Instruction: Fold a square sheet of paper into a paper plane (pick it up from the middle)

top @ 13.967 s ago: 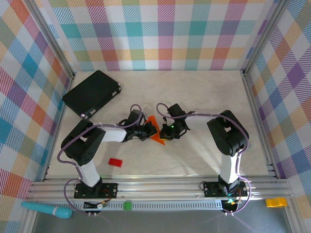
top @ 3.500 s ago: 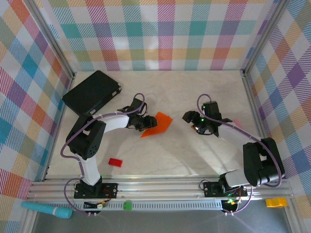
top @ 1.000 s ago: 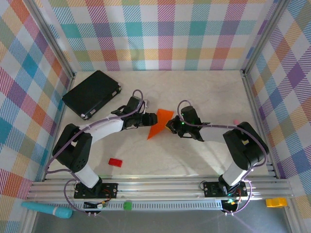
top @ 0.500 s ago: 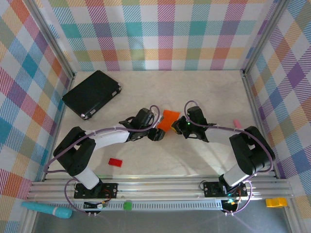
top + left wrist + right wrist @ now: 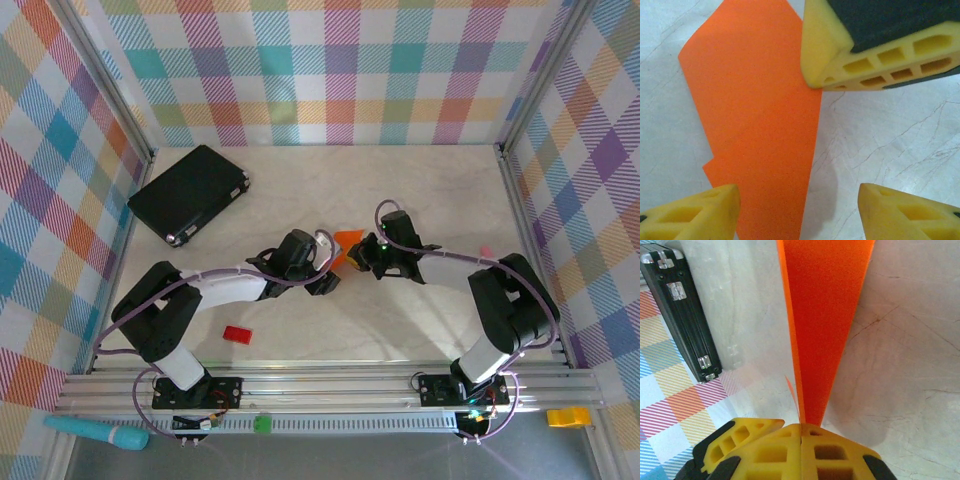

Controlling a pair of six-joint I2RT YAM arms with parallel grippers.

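Paper sheet (image 5: 755, 115), just one, meets two claws: right claw (image 5: 801, 426) pinches it, left claw (image 5: 797, 212) gapes over it.

The square sheet of paper (image 5: 347, 241) sits central on the table (image 5: 420, 190), my left gripper (image 5: 797, 207) over its left side, my right gripper (image 5: 801, 429) at its right, clasping its edge. A flat case (image 5: 190, 193) lies far back left, a small block (image 5: 237, 334) near front left
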